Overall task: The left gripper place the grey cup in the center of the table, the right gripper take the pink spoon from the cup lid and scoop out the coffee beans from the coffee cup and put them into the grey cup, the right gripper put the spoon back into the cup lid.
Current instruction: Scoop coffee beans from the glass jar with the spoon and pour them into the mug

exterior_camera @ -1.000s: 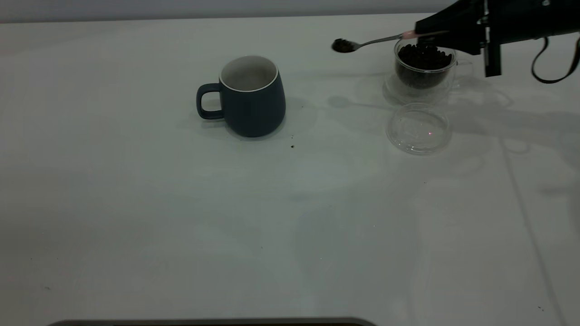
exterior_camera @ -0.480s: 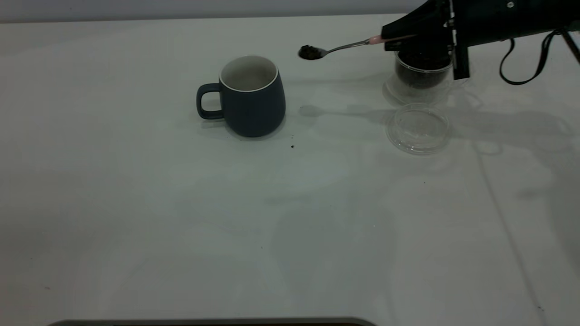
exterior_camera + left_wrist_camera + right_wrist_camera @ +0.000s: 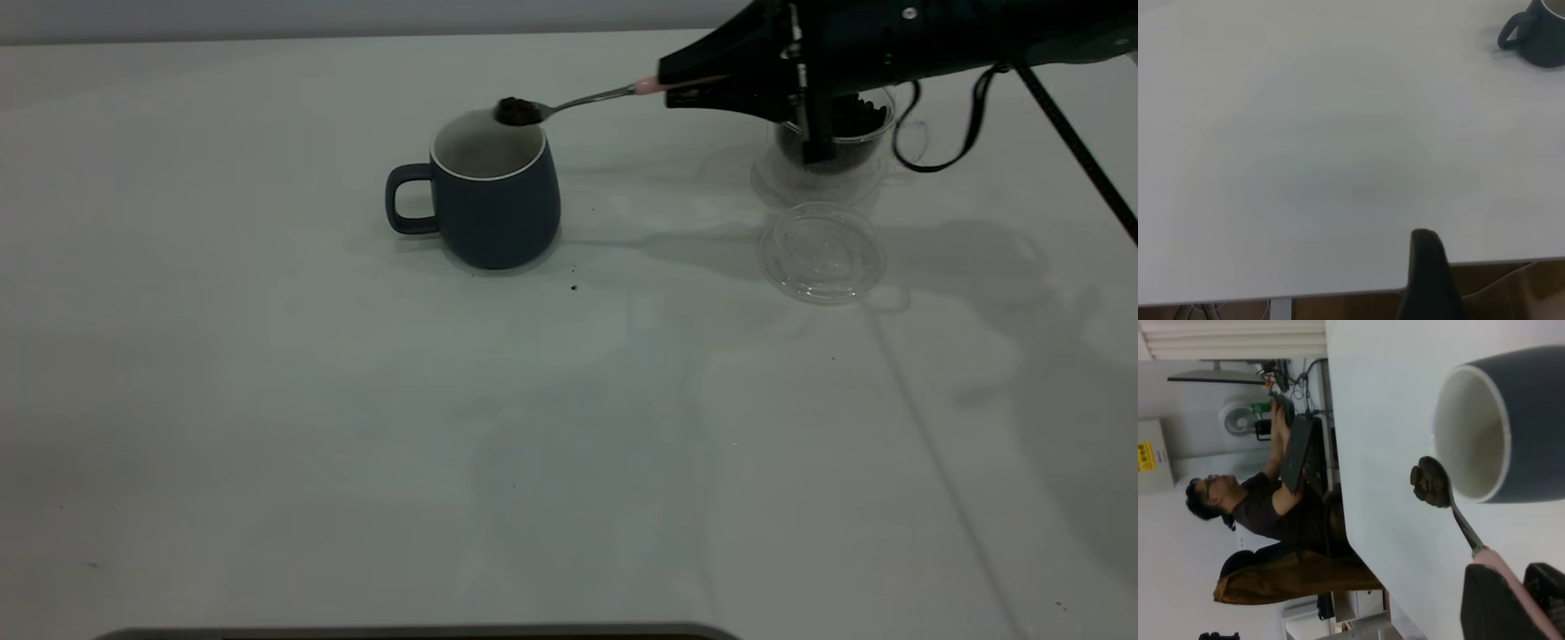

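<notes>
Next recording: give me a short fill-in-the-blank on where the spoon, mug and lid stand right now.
1. The right claw holds the pink-handled metal spoon by its ____ end.
2. The spoon's bowl carries dark coffee beans just above the rim of the ____ ceramic mug.
3. The round clear glass lid on the white table holds ____.
4. The clear glass cup behind the lid contains coffee ____.

Missing words: pink; blue-grey; nothing; beans

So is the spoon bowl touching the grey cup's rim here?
Cannot tell. Both exterior and right wrist views show the pink spoon overlapping the grey cup rim, no clear gap.
</notes>
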{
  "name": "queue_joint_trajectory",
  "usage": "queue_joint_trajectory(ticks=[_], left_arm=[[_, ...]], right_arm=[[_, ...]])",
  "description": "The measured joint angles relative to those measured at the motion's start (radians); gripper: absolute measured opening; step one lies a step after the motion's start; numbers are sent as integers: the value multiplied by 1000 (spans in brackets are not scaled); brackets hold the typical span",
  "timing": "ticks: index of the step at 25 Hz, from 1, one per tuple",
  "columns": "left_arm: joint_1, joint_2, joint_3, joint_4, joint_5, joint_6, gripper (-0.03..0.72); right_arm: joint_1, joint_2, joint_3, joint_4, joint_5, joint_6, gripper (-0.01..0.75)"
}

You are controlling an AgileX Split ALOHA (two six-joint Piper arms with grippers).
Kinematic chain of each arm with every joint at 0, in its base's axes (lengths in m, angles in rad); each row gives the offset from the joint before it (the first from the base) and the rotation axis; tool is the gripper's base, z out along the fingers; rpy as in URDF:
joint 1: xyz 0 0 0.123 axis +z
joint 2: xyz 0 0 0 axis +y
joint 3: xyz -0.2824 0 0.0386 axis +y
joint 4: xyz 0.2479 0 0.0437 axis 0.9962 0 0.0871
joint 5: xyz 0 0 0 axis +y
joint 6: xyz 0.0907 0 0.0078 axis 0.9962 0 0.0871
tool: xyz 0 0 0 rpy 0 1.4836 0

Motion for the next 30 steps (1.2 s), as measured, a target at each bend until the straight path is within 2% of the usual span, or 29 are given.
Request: queue_joint_trajectory(ticks=[13,30], left_arm=[[0,0,0,0,0,0,565],[0,0,0,0,0,-3,565]], right_arm=[[69,0,0,68,-21,-136,98],[69,-33,0,83,-139,-656,98]])
